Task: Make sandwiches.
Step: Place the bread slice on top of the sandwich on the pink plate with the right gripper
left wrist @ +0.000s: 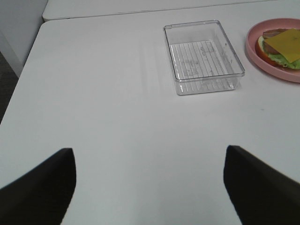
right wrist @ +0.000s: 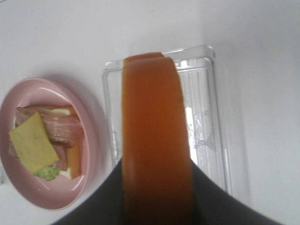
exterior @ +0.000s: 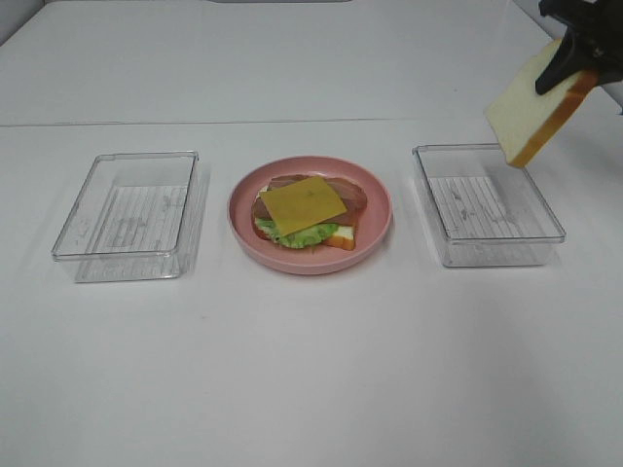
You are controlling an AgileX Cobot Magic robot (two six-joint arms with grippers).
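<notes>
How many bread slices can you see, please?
2: one bread slice held aloft in the right gripper; one bottom slice under the stack on the pink plate. None seems hidden.

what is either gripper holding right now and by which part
The right gripper holds a bread slice by its upper edge, above the right tray. The left gripper holds nothing.

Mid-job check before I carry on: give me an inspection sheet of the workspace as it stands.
Surface: white table, bare around the items.
Job's things: open stack on the pink plate, cheese slice on top over bacon, lettuce and bottom bread; top bread slice held tilted in the air above the right tray.
Clutter: left tray, nothing seen inside; right tray likewise.
Hands: right hand shut on the top bread slice; left hand open, holding nothing, away from the plate.
Cables: nothing seen.
Surroundings: a second white surface behind the table.
</notes>
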